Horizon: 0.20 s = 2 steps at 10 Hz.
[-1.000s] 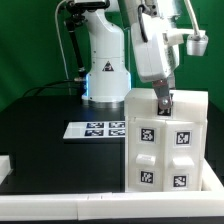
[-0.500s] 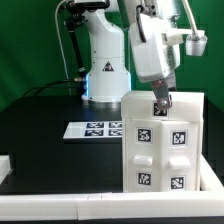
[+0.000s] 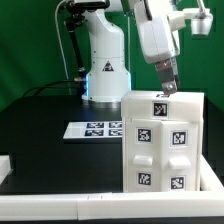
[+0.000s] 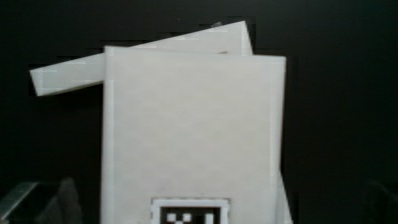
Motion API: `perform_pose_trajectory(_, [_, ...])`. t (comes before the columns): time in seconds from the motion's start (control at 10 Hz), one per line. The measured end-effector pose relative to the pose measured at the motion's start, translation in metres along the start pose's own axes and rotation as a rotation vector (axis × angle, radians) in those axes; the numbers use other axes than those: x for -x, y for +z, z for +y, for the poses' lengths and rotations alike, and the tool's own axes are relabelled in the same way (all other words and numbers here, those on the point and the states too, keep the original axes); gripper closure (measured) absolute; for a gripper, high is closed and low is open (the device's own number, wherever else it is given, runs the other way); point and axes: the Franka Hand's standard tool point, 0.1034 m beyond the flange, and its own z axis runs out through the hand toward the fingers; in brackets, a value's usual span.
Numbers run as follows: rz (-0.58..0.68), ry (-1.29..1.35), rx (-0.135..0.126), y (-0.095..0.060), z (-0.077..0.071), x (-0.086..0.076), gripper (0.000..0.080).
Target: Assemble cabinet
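Observation:
The white cabinet (image 3: 160, 160) stands upright at the exterior view's right front. Its front bears several square tags, one (image 3: 160, 108) near the top edge. My gripper (image 3: 168, 90) hangs just above the cabinet's top, apart from it and holding nothing. In the wrist view the cabinet (image 4: 192, 120) fills the middle as a tall white body, with a tag (image 4: 192, 213) close to the gripper. A white panel (image 4: 98, 68) sticks out at an angle from its far end. Two dim fingertips show far out to the sides, so the jaws stand wide apart.
The marker board (image 3: 97, 128) lies flat on the black table behind the cabinet. The arm's white base (image 3: 103, 60) stands at the back. A white block (image 3: 5, 165) sits at the exterior view's left edge. A white rim (image 3: 70, 208) runs along the front.
My gripper has risen from the cabinet's top and shifted slightly to the exterior view's right, uncovering the top tag. The cabinet has shifted slightly to the exterior view's left.

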Motion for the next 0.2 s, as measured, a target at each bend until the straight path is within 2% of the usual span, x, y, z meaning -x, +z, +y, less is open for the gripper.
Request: perform_pose_trajectory(0.2, [0.0,-0.008,0.001,0.0003,0.0003,0.0005,0.0002])
